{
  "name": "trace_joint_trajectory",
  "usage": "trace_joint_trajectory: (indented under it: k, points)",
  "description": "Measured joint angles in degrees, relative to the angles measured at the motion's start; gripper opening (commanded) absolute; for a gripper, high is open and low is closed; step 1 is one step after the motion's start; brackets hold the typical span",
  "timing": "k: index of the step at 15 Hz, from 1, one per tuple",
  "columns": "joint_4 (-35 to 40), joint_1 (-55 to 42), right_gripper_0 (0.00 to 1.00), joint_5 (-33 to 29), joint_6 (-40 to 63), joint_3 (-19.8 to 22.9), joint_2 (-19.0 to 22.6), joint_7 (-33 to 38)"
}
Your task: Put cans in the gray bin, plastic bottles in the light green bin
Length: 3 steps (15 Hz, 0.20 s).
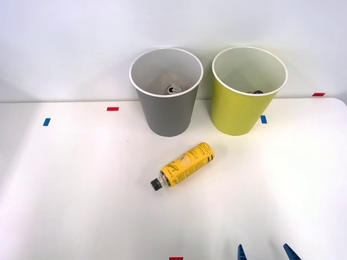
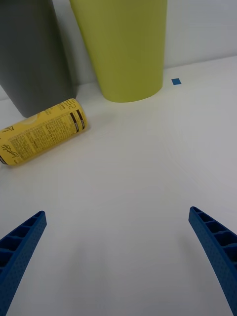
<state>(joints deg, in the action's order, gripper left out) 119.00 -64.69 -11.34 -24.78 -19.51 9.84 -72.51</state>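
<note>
A: Where is the plastic bottle (image 1: 183,166)?

B: On its side on the white table (image 1: 76,189), near the middle of the front view. Its black cap points toward eight o'clock and its base toward two o'clock. From the gray bin (image 1: 166,92) it lies at about five o'clock, and from the light green bin (image 1: 246,92) at about seven to eight o'clock. It touches neither bin.

A: And the bins themselves?

B: They stand upright side by side at the far edge of the table, apart from each other, the gray one on the robot's left. The silver end of a can (image 1: 173,89) shows at the bottom of the gray bin. Something dark sits low inside the green bin, behind its near rim; I cannot tell what it is.

A: How is the right gripper (image 1: 265,252)?

B: Spread wide and holding nothing. Its two blue ribbed fingertips (image 2: 22,242) poke in at the near edge of the front view, at about four o'clock from the bottle and well apart from it. Bare tabletop lies between them and the bottle.

A: Anything else around?

B: Small tape marks: blue at the far left (image 1: 46,122), red (image 1: 112,109) left of the gray bin, blue (image 1: 263,119) just beside the green bin's base, red (image 1: 319,94) at the far right, and red (image 1: 175,258) at the near edge. All lie flat.
</note>
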Motion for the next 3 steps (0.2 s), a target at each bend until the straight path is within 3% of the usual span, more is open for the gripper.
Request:
trace_joint_trajectory:
  k: [3]
  points:
    - [0.00,0.00,1.00,0.00,0.00,0.00,0.00,0.00]
